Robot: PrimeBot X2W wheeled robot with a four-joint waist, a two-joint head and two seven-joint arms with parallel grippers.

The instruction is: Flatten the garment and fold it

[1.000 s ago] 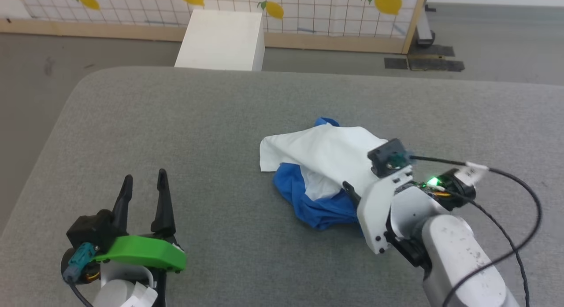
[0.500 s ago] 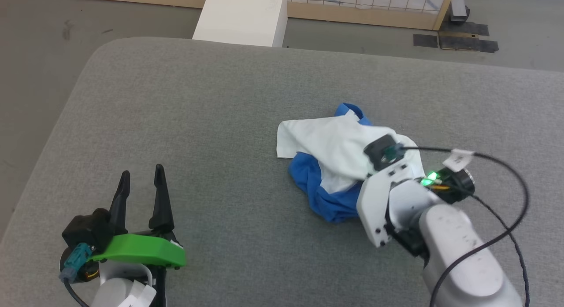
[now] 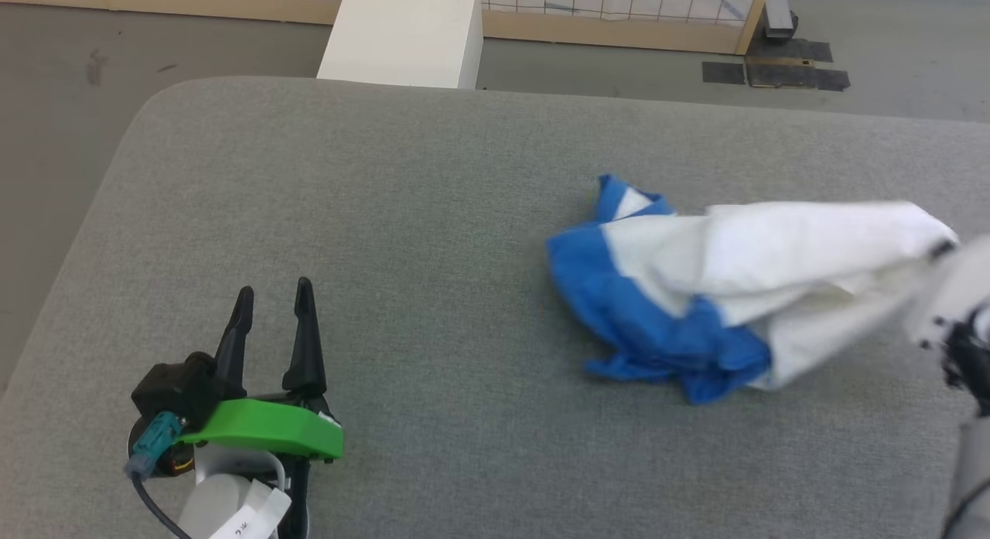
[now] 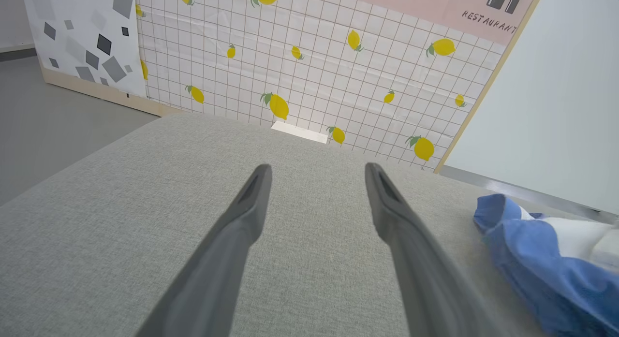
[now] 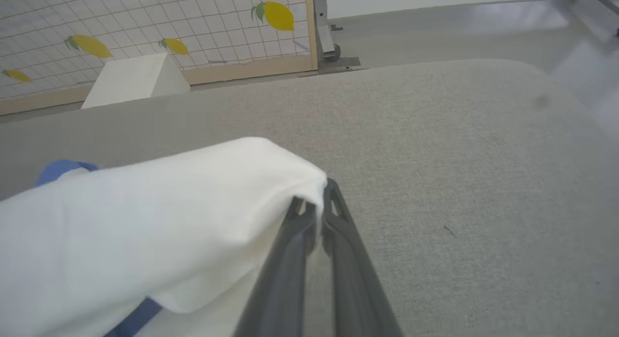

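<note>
Jaws of the right gripper (image 5: 315,209), pinching a white edge of the garment (image 3: 742,268), have dragged it toward the frame's right, beginning the flattening, while the left gripper (image 3: 274,291) idles spread.

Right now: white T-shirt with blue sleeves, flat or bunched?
Bunched. The T-shirt lies crumpled on the grey cushion, one white edge pinched in the right gripper.

The head camera looks forward and down from above onto the grey padded surface (image 3: 433,183). Each wrist camera sits low and close over that surface, sighting along the left gripper (image 4: 317,166) or right gripper (image 5: 314,204) toward the lemon-patterned panel (image 4: 309,71). All three views share the garment (image 3: 773,245) and the surface beneath it.
</note>
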